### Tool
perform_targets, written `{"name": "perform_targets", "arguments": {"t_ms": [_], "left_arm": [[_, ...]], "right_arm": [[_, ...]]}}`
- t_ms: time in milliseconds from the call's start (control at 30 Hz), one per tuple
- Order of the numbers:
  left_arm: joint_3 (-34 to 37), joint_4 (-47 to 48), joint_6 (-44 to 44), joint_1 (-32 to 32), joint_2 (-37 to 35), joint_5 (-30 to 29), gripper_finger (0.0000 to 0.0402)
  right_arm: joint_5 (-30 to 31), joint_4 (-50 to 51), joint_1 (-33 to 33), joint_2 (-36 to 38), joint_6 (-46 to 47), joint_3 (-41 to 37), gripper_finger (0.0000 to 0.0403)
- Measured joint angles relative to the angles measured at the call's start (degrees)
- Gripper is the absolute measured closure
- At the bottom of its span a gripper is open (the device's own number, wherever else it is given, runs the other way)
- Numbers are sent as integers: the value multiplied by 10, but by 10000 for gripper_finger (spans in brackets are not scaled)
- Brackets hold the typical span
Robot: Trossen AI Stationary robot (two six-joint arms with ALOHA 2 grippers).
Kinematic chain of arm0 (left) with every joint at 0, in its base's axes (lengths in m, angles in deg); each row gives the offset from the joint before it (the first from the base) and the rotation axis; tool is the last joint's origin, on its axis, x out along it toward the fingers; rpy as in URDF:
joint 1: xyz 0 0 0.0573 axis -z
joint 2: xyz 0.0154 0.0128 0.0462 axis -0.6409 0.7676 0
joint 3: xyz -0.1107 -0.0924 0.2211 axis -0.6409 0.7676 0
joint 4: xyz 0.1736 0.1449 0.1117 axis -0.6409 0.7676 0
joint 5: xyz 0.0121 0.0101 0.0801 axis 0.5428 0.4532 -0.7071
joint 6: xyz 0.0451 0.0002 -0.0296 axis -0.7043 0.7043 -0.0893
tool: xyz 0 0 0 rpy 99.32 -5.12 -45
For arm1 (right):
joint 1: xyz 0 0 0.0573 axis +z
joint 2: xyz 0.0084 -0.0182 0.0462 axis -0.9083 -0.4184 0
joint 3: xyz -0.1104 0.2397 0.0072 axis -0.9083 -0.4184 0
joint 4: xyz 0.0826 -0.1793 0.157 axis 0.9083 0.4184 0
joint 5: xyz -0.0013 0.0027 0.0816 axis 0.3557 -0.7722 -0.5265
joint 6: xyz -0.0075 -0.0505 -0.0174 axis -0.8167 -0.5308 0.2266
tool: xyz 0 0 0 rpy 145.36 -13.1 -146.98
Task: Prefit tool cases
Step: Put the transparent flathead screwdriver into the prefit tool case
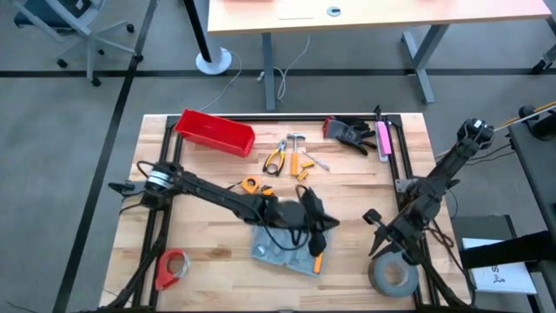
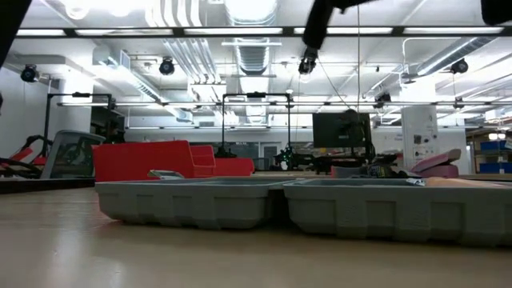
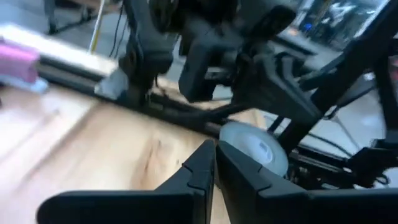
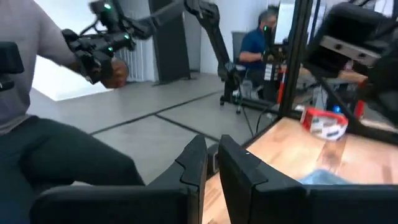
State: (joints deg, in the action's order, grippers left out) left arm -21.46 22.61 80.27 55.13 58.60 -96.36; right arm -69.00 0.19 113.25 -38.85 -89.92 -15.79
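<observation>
With our left claw (image 1: 314, 228) clenched empty above the open tool case (image 1: 280, 248) at the tabletop's (image 1: 217, 252) six o'clock, and our right claw (image 1: 375, 233) clenched idle at four, we risk snagging the case's rim and dragging it askew.

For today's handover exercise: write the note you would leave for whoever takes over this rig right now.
Left gripper: shut, empty, above the case at the table's front centre.
Right gripper: shut, empty, waiting at the right edge by the tape roll.
Case: lies open, grey recesses up; an orange-handled tool sits at its right edge.
Pliers and other small tools lie loose behind the case, near the red bin.
Left: fit the loose tools into the recesses.
</observation>
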Motion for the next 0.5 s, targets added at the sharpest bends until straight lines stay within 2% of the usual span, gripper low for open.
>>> {"name": "perform_targets", "arguments": {"t_ms": [133, 367, 500], "left_arm": [[77, -72, -50, -18, -65, 31, 377], [187, -86, -189, -28, -177, 48, 379], [236, -114, -248, -27, -222, 48, 376]], "right_arm": [[9, 0, 0, 26, -7, 0, 380], [88, 61, -2, 51, 31, 2, 380], [107, 56, -13, 57, 37, 4, 380]]}}
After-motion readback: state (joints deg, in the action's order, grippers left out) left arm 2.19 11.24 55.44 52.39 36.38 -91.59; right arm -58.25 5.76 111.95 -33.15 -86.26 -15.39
